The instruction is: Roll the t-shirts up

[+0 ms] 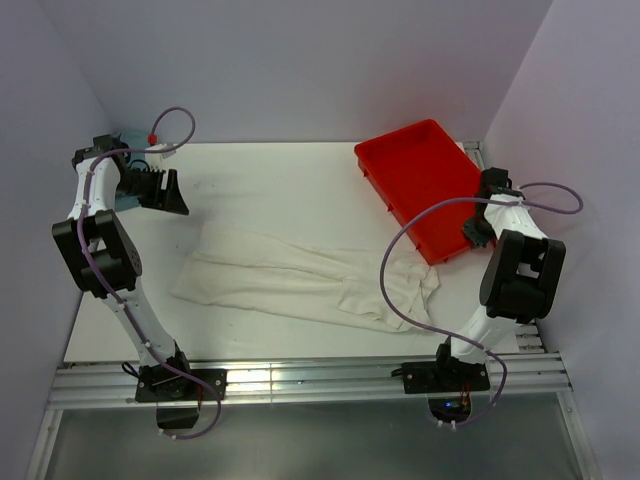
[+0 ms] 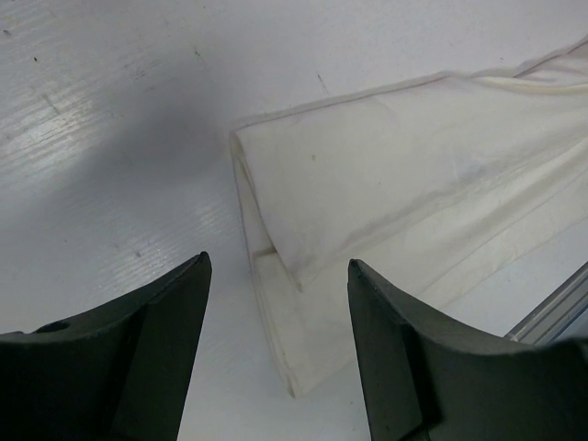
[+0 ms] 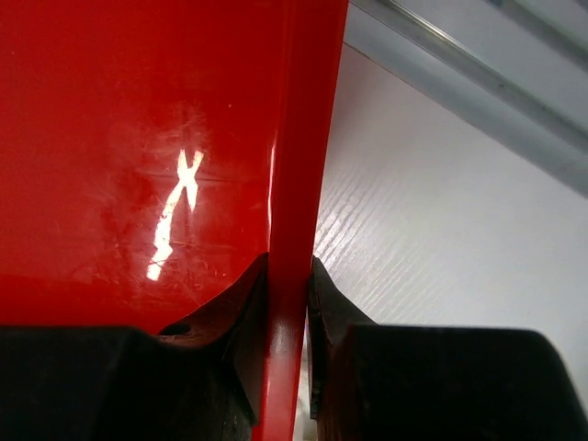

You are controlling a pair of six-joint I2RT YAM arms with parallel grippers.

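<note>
No words, labels, brands or numbers can be read anywhere; the bright X-shaped mark on the red bin [image 3: 110, 101] looks like glare.

Bright even light; glare on red tray [image 3: 138, 147], soft shadow beside t-shirt [image 2: 386, 175].

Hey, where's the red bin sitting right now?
In the top view the red bin sits at the far right of the table, just beyond the right end of the t-shirt, with the right gripper clamped on its right-hand rim.
</note>
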